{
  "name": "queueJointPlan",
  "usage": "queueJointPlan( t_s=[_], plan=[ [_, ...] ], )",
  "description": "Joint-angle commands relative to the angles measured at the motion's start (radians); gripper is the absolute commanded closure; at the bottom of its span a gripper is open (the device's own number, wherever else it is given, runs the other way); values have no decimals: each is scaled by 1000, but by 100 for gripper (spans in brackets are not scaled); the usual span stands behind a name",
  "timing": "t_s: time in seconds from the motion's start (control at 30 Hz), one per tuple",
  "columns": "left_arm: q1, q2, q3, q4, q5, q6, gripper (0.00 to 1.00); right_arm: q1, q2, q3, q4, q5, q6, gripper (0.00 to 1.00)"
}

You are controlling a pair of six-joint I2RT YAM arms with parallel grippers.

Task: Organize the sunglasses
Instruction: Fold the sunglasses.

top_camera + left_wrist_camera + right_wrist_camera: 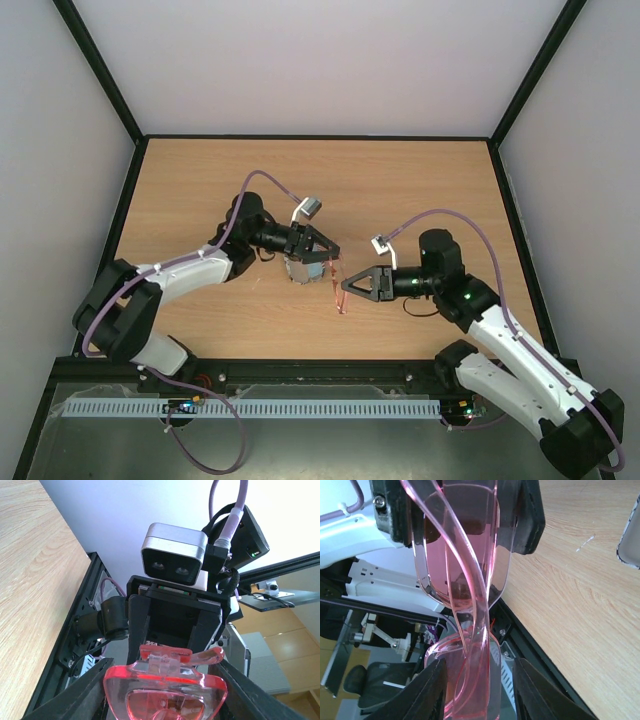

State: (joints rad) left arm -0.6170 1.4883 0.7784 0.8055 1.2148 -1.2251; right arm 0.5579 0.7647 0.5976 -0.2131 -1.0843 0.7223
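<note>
Only the left claw is closed on the sunglasses, and the pair is held above the table, between the arms near the middle. A red lens is clamped between the fingers of the left gripper, and the other end of the frame is at the open fingers of the right gripper. A grey object is seen just under the left gripper, but it cannot be identified.
</note>
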Motion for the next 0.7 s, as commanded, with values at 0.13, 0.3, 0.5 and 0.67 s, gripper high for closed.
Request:
queueJointPlan(
  t_s=[0.13,0.3,0.5,0.67],
  plan=[
    [-9,21,-2,76,6,-17,50,18,6,19,13,26,6,69],
    [-9,26,-6,78,1,-16,49,23,16,18,18,28,4,78],
    [-9,39,-2,84,-8,-16,48,25,18,19,21,29,3,88],
    [-5,48,5,86,-17,-20,39,27,15,17,21,43,6,91]
  ],
)
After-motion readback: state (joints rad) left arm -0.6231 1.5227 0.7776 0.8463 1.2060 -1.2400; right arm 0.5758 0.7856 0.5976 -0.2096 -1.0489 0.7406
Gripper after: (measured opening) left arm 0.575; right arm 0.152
